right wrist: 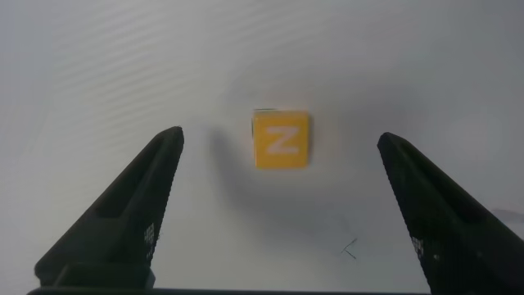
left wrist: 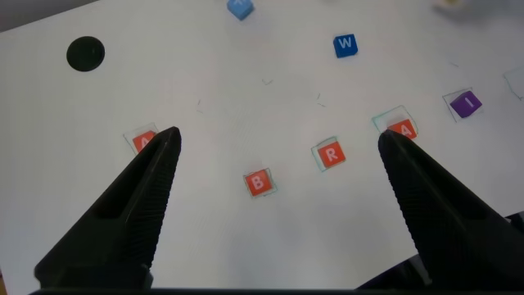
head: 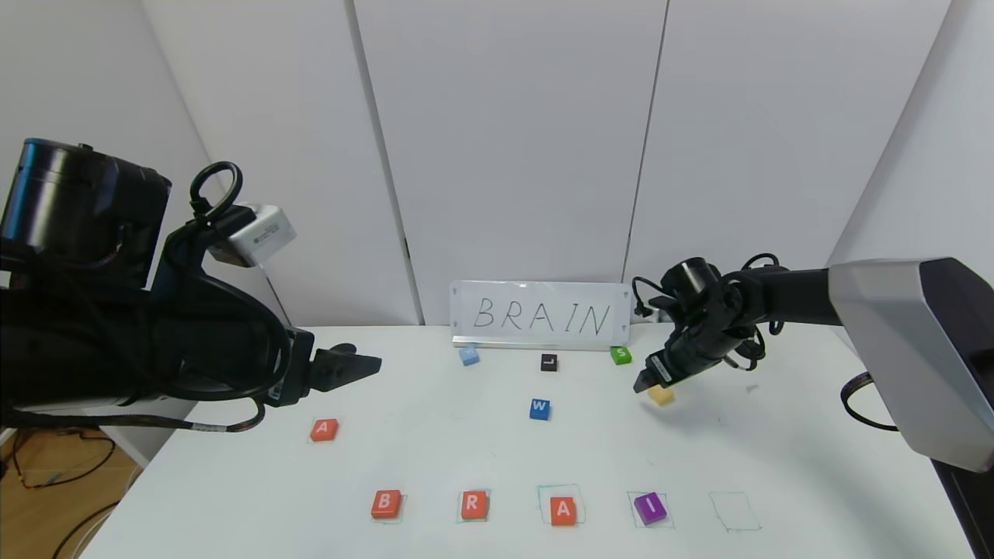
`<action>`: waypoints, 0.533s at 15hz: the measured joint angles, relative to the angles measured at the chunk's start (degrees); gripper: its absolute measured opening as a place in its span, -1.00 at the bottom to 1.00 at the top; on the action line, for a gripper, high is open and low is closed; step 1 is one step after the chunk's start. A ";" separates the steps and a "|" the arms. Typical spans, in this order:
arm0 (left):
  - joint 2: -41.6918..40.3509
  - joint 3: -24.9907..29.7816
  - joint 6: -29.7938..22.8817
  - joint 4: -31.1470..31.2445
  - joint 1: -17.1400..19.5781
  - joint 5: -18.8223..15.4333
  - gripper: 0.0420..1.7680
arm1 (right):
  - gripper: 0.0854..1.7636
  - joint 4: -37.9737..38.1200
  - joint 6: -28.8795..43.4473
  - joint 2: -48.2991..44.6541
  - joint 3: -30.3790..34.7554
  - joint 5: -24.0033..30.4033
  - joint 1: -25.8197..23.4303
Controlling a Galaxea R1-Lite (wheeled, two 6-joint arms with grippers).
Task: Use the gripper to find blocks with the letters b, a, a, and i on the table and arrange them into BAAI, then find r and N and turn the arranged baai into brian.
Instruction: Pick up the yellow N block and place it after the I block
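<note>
Yellow N (right wrist: 281,141) lies flat on the white surface (head: 435,450), far right. Right tool (head: 647,382) hangs just over it, spread wide. Left tool (head: 353,365) spread too, far left. B, R, A, I (head: 649,508) sit near.

White flat surface (head: 435,458) showing faint green hand-drawn squares. Small square orange-red blocks B (head: 386,503), R (head: 474,504), A (head: 563,510), A (head: 324,428) bearing white letters; purple block I (head: 649,507); yellow block N (right wrist: 281,140); blue block W (head: 540,408).
</note>
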 joint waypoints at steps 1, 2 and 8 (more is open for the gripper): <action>0.02 0.05 0.05 0.02 0.00 0.00 0.94 | 0.94 -0.48 0.11 0.63 -0.09 -0.02 -0.15; 0.00 0.06 0.02 -0.01 0.00 0.04 0.94 | 0.94 -0.80 0.24 1.15 -0.11 0.00 -0.23; 0.06 0.13 0.05 0.02 0.00 0.02 0.94 | 0.94 -0.69 0.61 2.54 -0.09 -0.02 -0.32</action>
